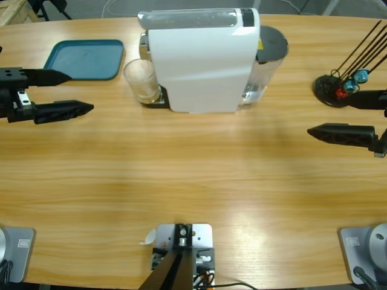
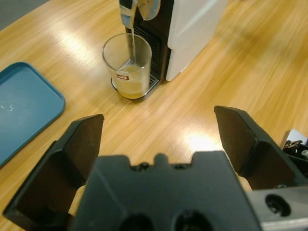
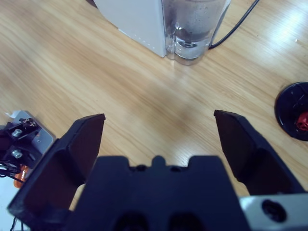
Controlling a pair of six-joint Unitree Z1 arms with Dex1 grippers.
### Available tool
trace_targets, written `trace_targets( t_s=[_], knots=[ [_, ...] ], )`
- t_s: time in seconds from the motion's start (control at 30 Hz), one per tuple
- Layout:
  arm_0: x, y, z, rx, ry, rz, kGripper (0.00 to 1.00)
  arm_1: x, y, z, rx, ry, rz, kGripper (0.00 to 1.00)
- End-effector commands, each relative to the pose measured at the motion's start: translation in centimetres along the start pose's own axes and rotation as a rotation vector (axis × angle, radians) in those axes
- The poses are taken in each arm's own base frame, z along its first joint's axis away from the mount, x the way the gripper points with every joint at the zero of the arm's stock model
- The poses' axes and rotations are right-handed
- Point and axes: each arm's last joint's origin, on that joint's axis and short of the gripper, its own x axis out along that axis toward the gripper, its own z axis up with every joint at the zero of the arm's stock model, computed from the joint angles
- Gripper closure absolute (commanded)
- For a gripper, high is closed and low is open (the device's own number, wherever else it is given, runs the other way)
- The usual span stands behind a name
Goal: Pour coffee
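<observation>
Ahead of the left gripper (image 2: 156,139), jaws open and empty, stood the glass (image 2: 127,66) of coffee (image 2: 130,82); the right gripper (image 3: 156,139), likewise open, was farther.

- The right gripper (image 3: 156,132) held its jaws wide apart over bare wooden table (image 3: 72,62).
- At twelve o'clock stood the white machine (image 3: 137,19) with its clear water tank (image 3: 192,29).
- At three o'clock lay a black round base (image 3: 293,110).

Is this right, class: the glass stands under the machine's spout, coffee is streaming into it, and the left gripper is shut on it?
One part is wrong. The left gripper is open and apart from the glass, holding nothing, as the left wrist view shows. The rest holds: the glass stands under the spout of the machine, and coffee streams in.
</observation>
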Motion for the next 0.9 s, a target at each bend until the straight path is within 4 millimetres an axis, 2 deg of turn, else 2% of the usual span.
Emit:
trace_targets(
  t_s=[0.03, 0.2, 0.33, 0.57, 0.8, 0.9],
  knots=[
    [0.7, 0.6, -1.4, 0.098, 0.054, -0.02, 0.0, 1.3, -0.3, -0.7, 0.025, 0.056, -0.013, 0.0],
    [1.6, 2.3, -1.1, 0.146, 0.025, -0.05, 0.0, 1.1, -0.3, -0.8, 0.022, 0.054, -0.002, 0.0],
    [3.8, 4.4, -1.5, 0.169, -0.037, -0.202, 0.0, 1.2, -0.3, -0.7, 0.022, 0.055, -0.002, 0.0],
    [6.2, 7.6, -1.5, 0.235, -0.13, -0.209, 0.0, 1.4, -0.3, -0.6, 0.022, 0.065, 0.003, 0.0],
    [10.7, 10.3, -3.1, 0.282, -0.148, -0.265, 0.0, 2.0, -0.3, -0.3, 0.023, 0.09, 0.005, 0.0],
    [11.8, 11.0, -3.0, 0.303, -0.184, -0.266, 0.0, 2.4, -0.4, -0.2, 0.023, 0.103, 0.006, 0.0]
  ],
)
